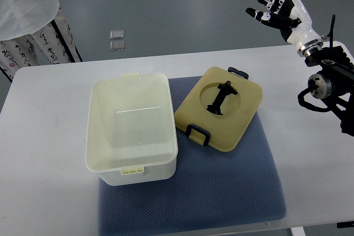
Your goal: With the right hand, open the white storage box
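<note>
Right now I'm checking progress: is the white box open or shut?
Open. The white box shows its bare inside, and its lid lies beside it on the blue mat.

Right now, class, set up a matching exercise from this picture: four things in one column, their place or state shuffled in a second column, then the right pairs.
Things:
1. box
2. lid
3. right hand
4. person

Place or state:
A. raised over the far right table edge, fingers spread
B. lying flat on the mat, right of the box
C. stands open, nothing inside
D. standing at the far left corner

Pairs: 1-C, 2-B, 3-A, 4-D
</note>
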Available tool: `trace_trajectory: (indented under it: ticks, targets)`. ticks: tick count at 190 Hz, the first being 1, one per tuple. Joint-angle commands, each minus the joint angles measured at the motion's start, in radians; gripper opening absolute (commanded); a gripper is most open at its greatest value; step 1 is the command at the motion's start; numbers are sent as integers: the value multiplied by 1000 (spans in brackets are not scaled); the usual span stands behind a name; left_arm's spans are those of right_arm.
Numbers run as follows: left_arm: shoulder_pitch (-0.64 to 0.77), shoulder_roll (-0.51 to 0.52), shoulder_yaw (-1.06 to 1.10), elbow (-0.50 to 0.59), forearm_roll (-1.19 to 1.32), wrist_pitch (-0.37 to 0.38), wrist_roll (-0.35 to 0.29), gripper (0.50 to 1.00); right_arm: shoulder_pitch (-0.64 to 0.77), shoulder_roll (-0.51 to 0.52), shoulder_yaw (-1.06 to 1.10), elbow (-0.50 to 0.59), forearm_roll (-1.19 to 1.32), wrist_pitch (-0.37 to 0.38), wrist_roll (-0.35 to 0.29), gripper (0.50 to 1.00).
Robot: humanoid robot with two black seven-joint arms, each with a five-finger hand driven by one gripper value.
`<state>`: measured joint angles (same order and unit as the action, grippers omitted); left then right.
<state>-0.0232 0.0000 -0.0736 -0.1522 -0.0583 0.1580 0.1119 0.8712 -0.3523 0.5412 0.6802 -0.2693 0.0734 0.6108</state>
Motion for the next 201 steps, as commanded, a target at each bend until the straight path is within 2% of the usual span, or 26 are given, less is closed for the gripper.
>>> trace_trajectory:
  ticks: [1, 34, 50, 61, 82, 92, 128, 201]
  targets:
    - [-1, 0, 0, -1, 0, 0, -1, 1000, -17, 6, 0, -41, 65, 2, -14, 924]
    - [0, 0, 0, -1, 0, 0, 0, 1000, -47, 32, -1, -64, 231, 5, -158, 924]
    - [0, 0, 0, 0, 0, 0, 0, 1000, -63, 42, -3, -64, 306, 14, -187, 924]
    - [-1, 0, 0, 0, 0, 0, 0, 1000, -73, 55, -3, -62, 323, 46, -187, 924]
    - [0, 0, 0, 0, 0, 0, 0, 1000, -103, 92, 3, -67, 326, 176, -174, 926]
    - [0, 0, 0, 0, 0, 0, 0, 1000, -107, 101, 5, -74, 325, 203, -171, 930]
    - [0, 0, 0, 0, 0, 0, 0, 1000, -110, 122, 3, -113, 323, 187, -88, 930]
    - [0, 0, 0, -1, 0, 0, 0, 1000, -120, 125, 5, -125, 326, 186, -75, 930]
